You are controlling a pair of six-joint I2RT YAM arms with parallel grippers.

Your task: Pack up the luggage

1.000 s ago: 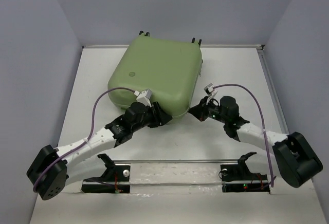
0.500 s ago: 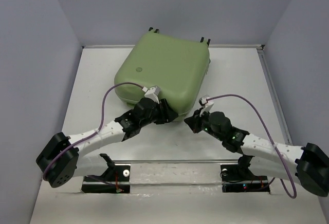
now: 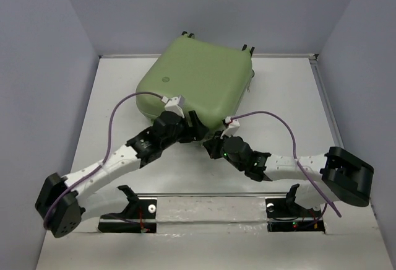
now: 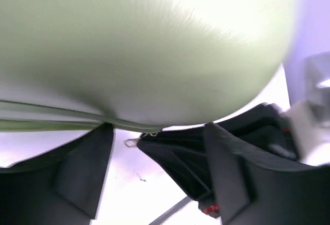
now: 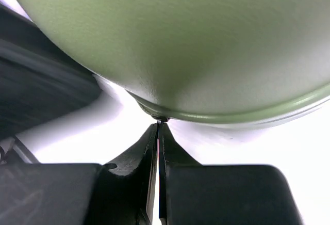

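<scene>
The luggage, a light-green hard-shell suitcase, lies closed and flat at the back of the table, turned a little. It fills the top of the left wrist view and of the right wrist view. My left gripper is open at the suitcase's near corner, its fingers just under the rim, holding nothing. A small metal zipper pull hangs there. My right gripper is shut, its tips pinched together at the zipper slider on the seam.
The grey table is walled at the left, right and back. A metal rail with two black arm mounts runs along the near edge. The two grippers sit close together at the suitcase's near corner.
My right gripper has moved left along the suitcase's near edge toward the left gripper. The suitcase has shifted slightly back and turned. My left arm has shifted a little.
</scene>
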